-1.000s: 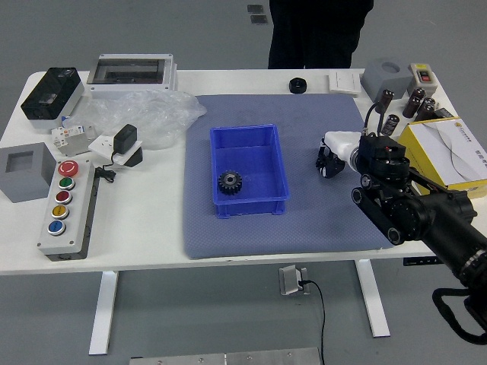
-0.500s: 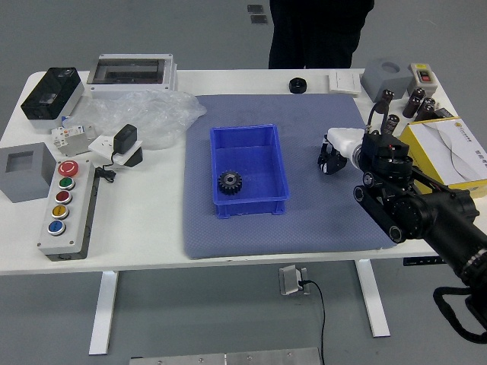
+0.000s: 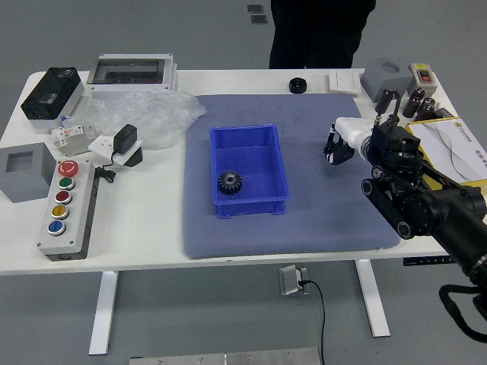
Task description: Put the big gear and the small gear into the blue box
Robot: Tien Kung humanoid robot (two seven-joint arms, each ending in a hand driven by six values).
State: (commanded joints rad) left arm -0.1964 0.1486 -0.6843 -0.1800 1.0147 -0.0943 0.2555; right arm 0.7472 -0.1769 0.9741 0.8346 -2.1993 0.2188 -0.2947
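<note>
Inside the blue box, in its near left part, one dark toothed gear, lying flat; big or small, cannot tell. Box upright, mid-table on the grey-blue mat. Right hand, white and black, over the mat to the right of the box, well apart from it; grip state and any held item unclear, cannot tell. Right arm in from the right side, across the mat's right edge. At the table's far side, a person in dark clothes, standing. On the far edge of the mat, a black round item, with white paper to its right. To the right, a grey block and a yellow box, partly behind the arm. To the left on the white table, a button panel with red, green, yellow and blue buttons, a grey block beside it, clear plastic near the mat's far left corner, and a grey windowed device beyond.
</note>
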